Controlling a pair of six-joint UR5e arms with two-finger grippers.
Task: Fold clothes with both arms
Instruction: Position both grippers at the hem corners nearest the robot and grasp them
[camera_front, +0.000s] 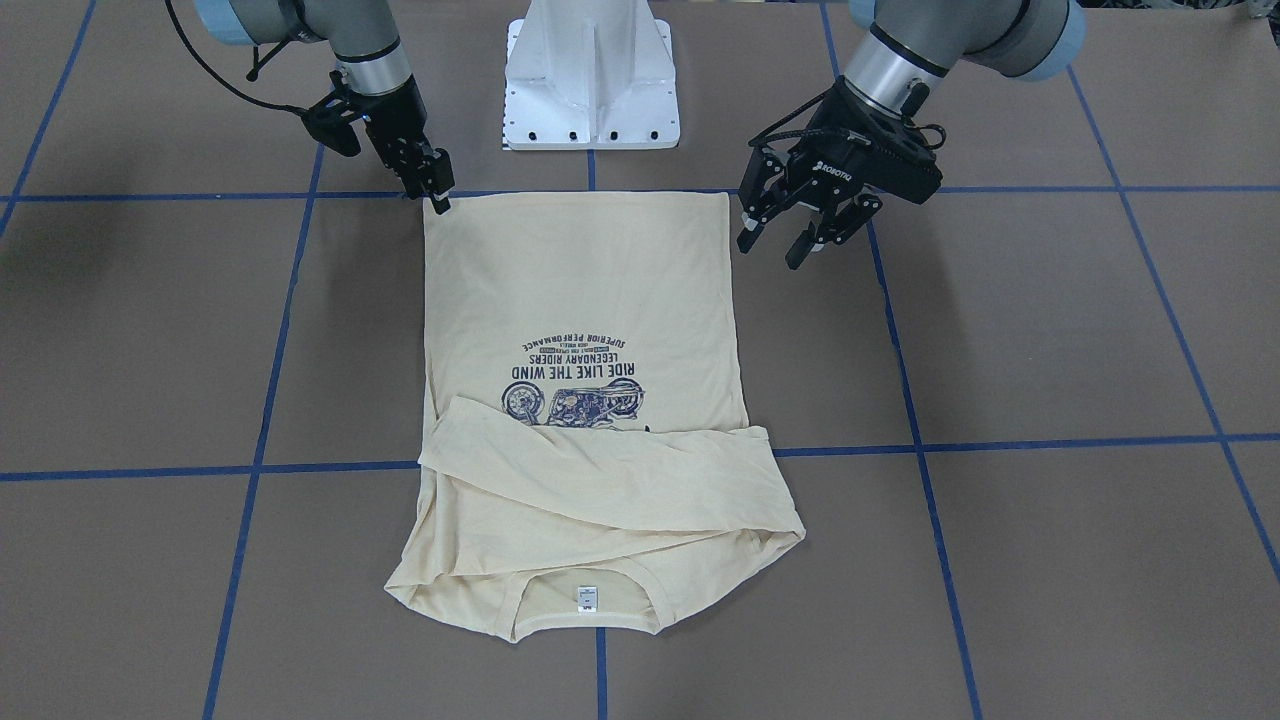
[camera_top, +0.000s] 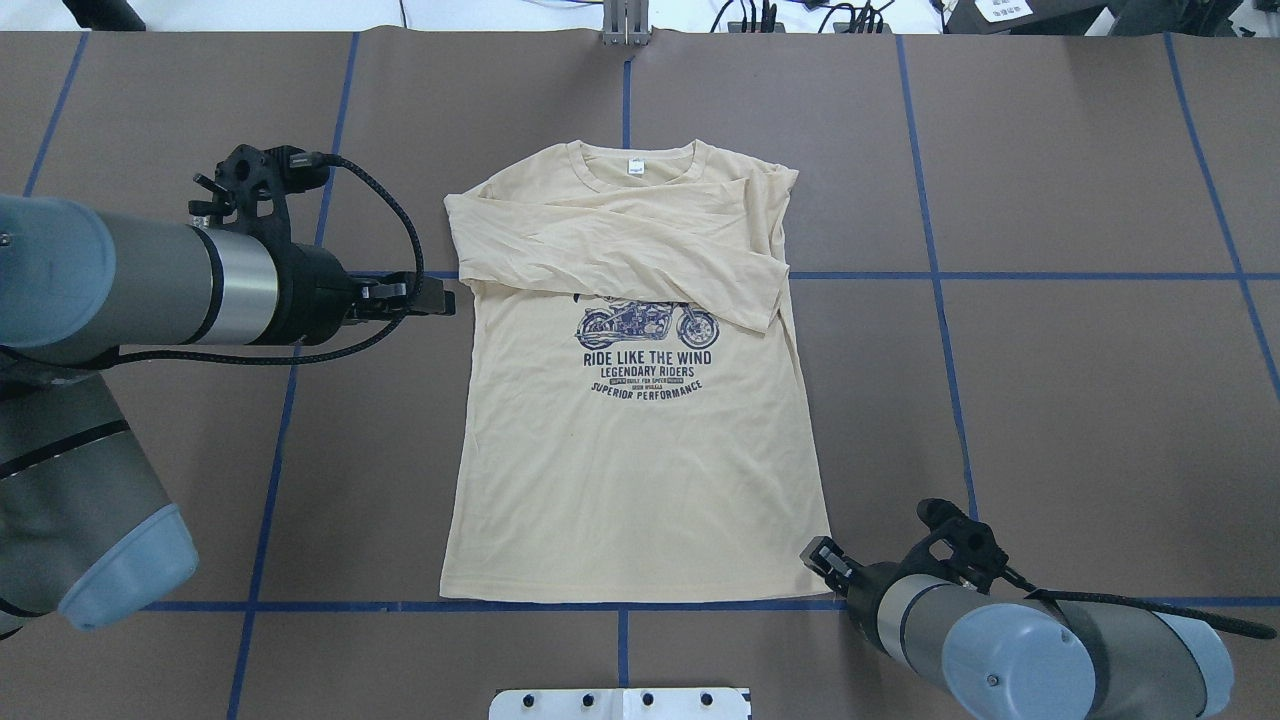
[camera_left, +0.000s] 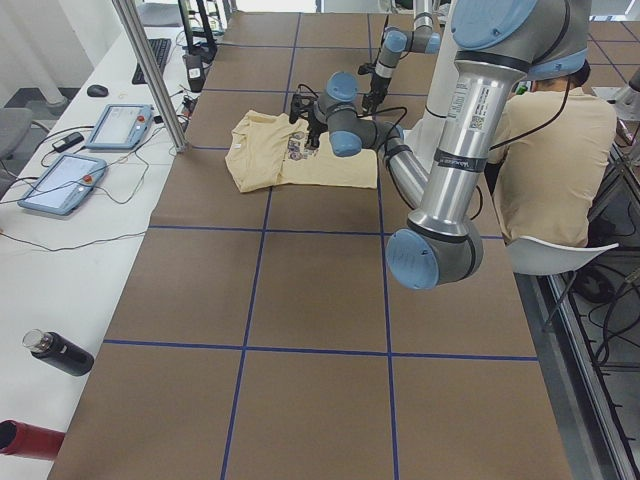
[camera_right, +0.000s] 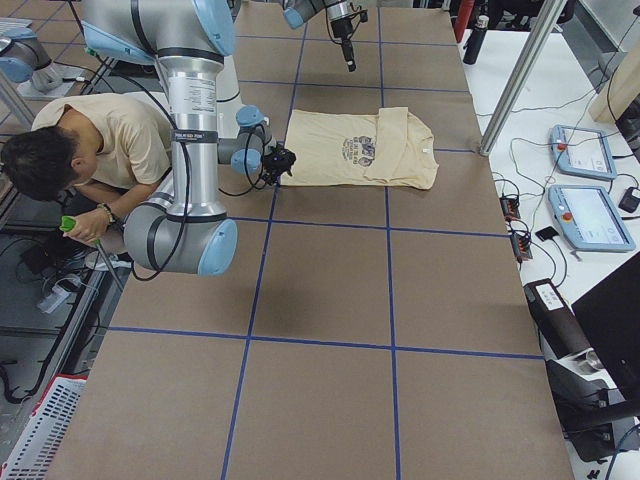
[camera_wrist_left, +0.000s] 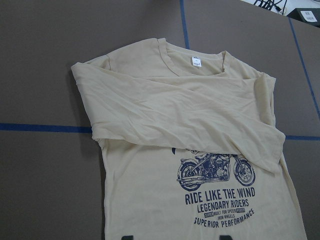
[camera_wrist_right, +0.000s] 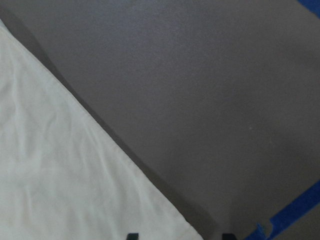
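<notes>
The cream-yellow T-shirt (camera_front: 580, 300) lies flat, print side up, on the brown table, also in the overhead view (camera_top: 630, 480). Both sleeves are folded across its chest, above the motorcycle print (camera_top: 648, 325). Its white neck label (camera_top: 634, 167) is at the far end from me. My left gripper (camera_front: 775, 250) is open and empty, raised beside the shirt's left edge (camera_top: 440, 298). Its wrist view looks down on the shirt (camera_wrist_left: 200, 115). My right gripper (camera_front: 440, 200) is low at the shirt's near right hem corner (camera_top: 815, 552). Its jaws stand apart around the hem edge (camera_wrist_right: 65, 175).
The white pedestal base (camera_front: 590, 80) stands just behind the hem. Blue tape lines (camera_front: 900, 445) grid the table. A seated person (camera_left: 550, 150) is beside the robot. Tablets (camera_left: 70, 180) and a black bottle (camera_left: 60, 352) lie on the side bench.
</notes>
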